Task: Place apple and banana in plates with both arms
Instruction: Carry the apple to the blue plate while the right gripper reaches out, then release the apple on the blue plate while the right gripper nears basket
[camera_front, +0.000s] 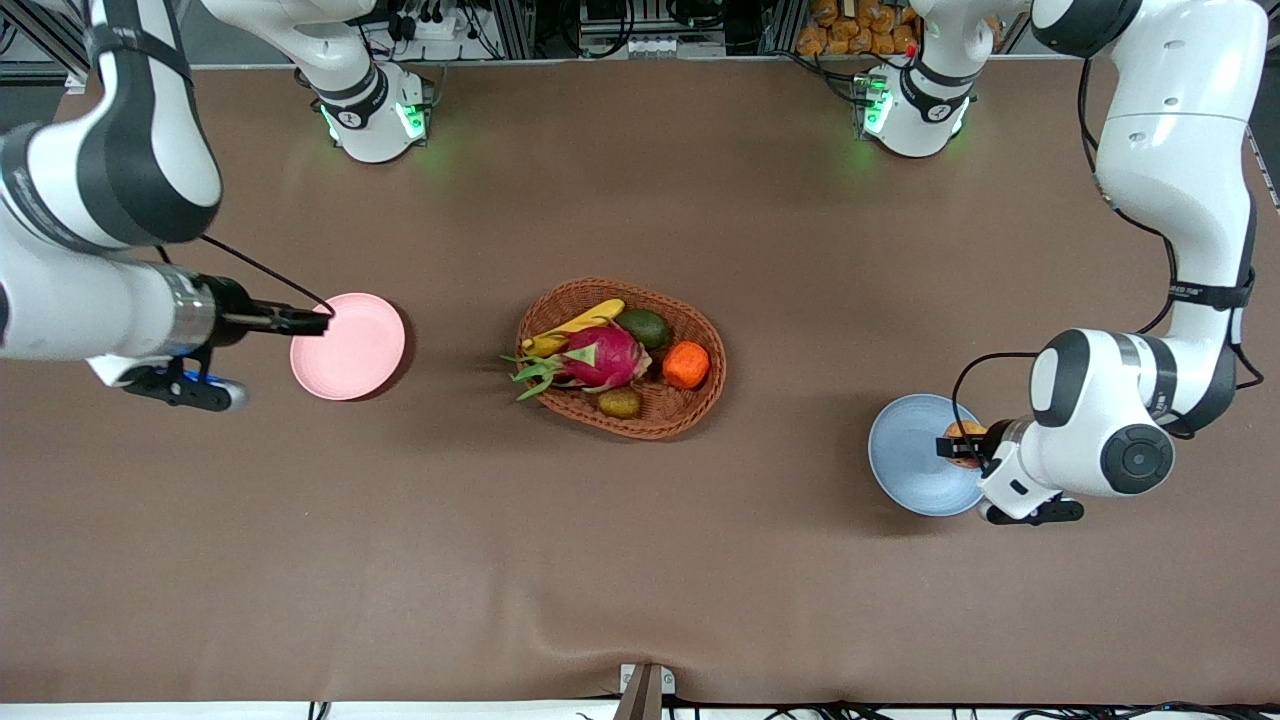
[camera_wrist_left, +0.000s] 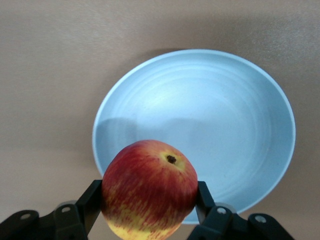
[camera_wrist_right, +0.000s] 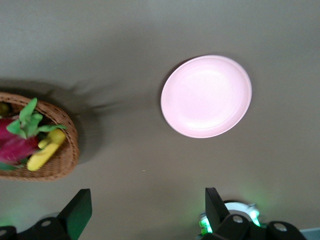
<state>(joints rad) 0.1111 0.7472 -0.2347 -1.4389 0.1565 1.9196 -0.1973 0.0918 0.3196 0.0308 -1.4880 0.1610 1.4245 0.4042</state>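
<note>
Between the two fingers of the left end effector (camera_wrist_left: 150, 210) sits the apple (camera_wrist_left: 149, 191), red with yellow streaks, stem end up, pinched from both sides. It hangs over the rim of the pale blue plate (camera_wrist_left: 210, 120), at the edge nearest the left arm's wrist; whether it touches the plate cannot be told. In the front view the apple (camera_front: 964, 443) shows as a small spot at the blue plate's (camera_front: 910, 455) edge, toward the left arm's end of the counter (camera_front: 640, 560).

The banana (camera_front: 575, 326) lies in the woven basket (camera_front: 700, 405) at the middle of the counter, resting against a pink dragon fruit (camera_front: 600, 357), with an avocado (camera_front: 645, 327), an orange fruit (camera_front: 686, 364) and a kiwi (camera_front: 620, 402) beside them.

The pale pink plate (camera_front: 350, 350) lies bare toward the right arm's end of the counter, well apart from the basket. The right end effector (camera_wrist_right: 145, 207) moves high over the counter with its fingers spread wide, holding nothing; its wrist view looks down on the pink plate (camera_wrist_right: 206, 96) and the basket's end (camera_wrist_right: 62, 145).
</note>
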